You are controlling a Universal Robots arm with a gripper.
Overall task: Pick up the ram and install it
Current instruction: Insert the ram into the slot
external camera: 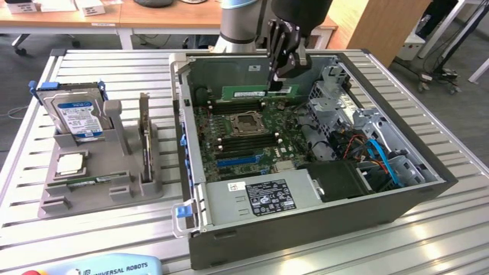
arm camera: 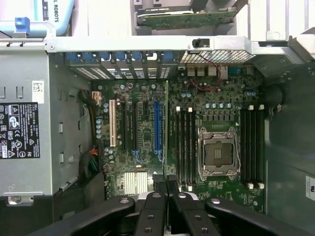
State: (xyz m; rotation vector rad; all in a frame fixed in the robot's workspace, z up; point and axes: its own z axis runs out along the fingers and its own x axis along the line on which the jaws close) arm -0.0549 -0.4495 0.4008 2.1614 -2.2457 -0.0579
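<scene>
Gripper (external camera: pixel 280 86), clamped near one end of the ram (external camera: pixel 246 91), holding the green stick above the motherboard (external camera: pixel 244 140) inside the open computer case (external camera: pixel 306 229) on the counter (external camera: pixel 99 229).

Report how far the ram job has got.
Done: pickup, the ram is clamped in the gripper. In hand: it hangs over the open computer case, above the motherboard. Left: seating it; the memory slots look empty.

Both views share the motherboard (external camera: pixel 229 140) (arm camera: pixel 147 132): exterior obliquely, wrist seemingly overhead.
</scene>
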